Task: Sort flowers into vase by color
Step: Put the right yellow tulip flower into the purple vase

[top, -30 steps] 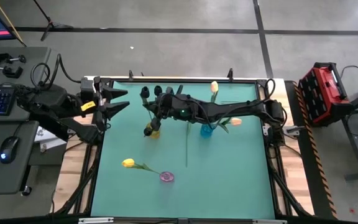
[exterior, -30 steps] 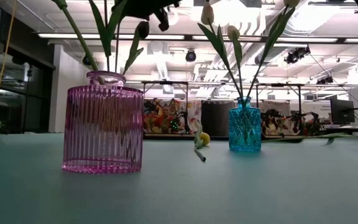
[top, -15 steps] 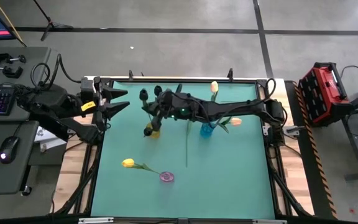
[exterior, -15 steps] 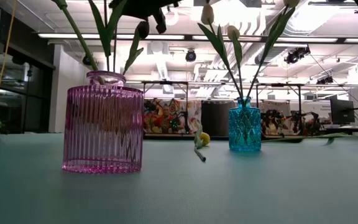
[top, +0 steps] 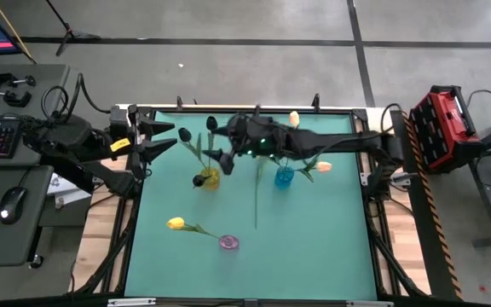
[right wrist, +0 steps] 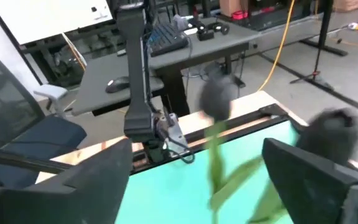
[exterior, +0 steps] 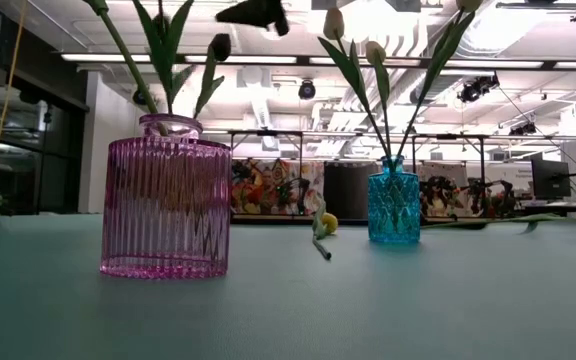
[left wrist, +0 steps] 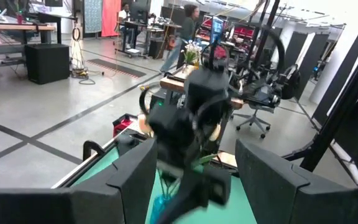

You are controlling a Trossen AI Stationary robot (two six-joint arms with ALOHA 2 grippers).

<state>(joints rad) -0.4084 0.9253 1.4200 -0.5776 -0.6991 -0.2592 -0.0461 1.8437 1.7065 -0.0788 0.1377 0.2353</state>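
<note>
- Standing in three vases on the green table (top: 314,239), most of the tulips are already sorted, while one yellow tulip (top: 176,223) leans left in the pink ribbed vase (exterior: 166,205).
- Black tulips (top: 184,135) rise from a yellow vase (top: 209,178) at mid-table; two black heads show clearly in the high view, a third near the arm is uncertain.
- Holding cream-peach tulips (top: 323,166), the blue vase (top: 284,176) shows two heads in the high view.
- One green stem stands in the pink ribbed vase; its head is cut off in the low view.
- Right end effector (top: 218,147) hovers above the yellow vase among the black tulips, fingers spread wide, pinching nothing.
- Left end effector (top: 162,136) waits at the table's left edge, fingers spread.
</note>
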